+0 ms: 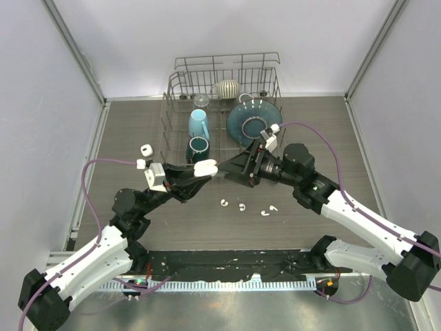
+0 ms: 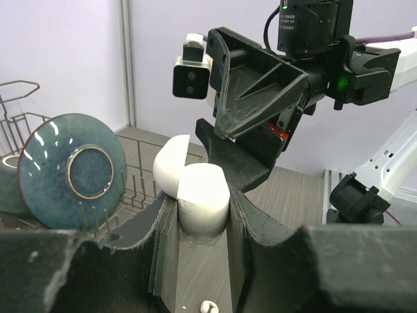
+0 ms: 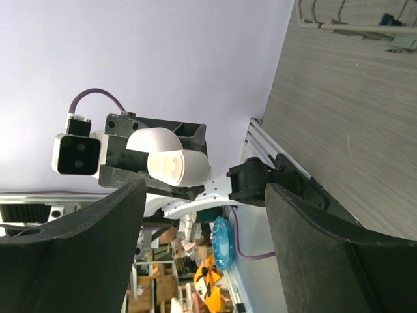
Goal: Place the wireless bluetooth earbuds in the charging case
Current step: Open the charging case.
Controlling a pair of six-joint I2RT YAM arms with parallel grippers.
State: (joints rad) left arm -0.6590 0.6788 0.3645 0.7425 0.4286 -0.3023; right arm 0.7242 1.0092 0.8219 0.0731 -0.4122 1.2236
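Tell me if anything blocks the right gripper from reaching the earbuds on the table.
Nothing visible does. The earbuds lie loose on bare table, nearer the bases than the open right gripper, which faces the charging case held by the left gripper. The dish rack stands farther back.

place: robot lab cell | signs: white panel walls (image 1: 227,34), aluminium posts (image 1: 72,47), robot arms (image 1: 96,252), dish rack (image 1: 272,83)
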